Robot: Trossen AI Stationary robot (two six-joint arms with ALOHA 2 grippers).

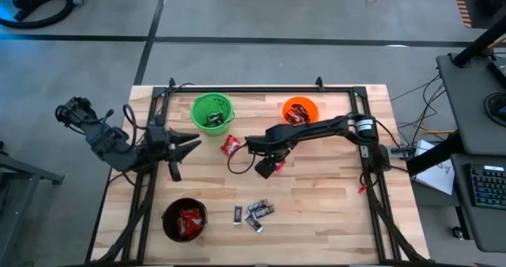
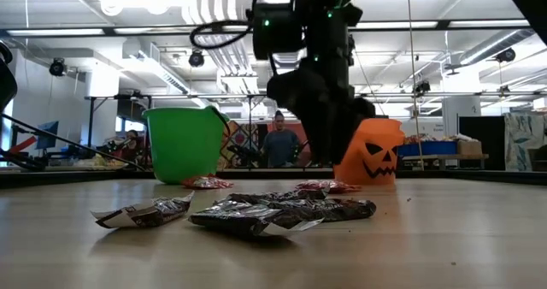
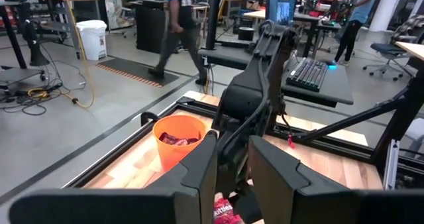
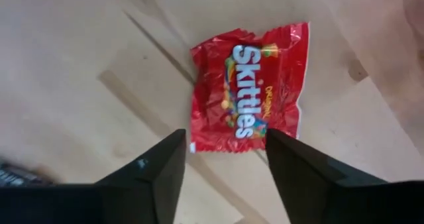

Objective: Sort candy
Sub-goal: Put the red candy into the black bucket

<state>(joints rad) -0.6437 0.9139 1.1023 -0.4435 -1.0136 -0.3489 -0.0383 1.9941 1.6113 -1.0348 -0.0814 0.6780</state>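
Observation:
A bright red candy packet point(image 4: 248, 88) lies flat on the wooden table. My right gripper point(image 4: 225, 164) hangs above it, pointing down and open, its fingertips just short of the packet's near edge and touching nothing. In the high view this gripper point(image 1: 269, 166) is at the table's middle. A second red packet point(image 1: 231, 146) lies just to its left. Several black-silver bars point(image 1: 254, 213) lie near the front edge. My left gripper point(image 1: 186, 144) waits raised over the table's left side, open with nothing between its fingers point(image 3: 199, 174).
A green bucket point(image 1: 212, 111) and an orange bucket point(image 1: 300, 110) stand at the back of the table. A black bucket point(image 1: 184, 219) holding red packets stands front left. A black frame rail point(image 1: 261, 89) runs along the far edge. People move in the room beyond.

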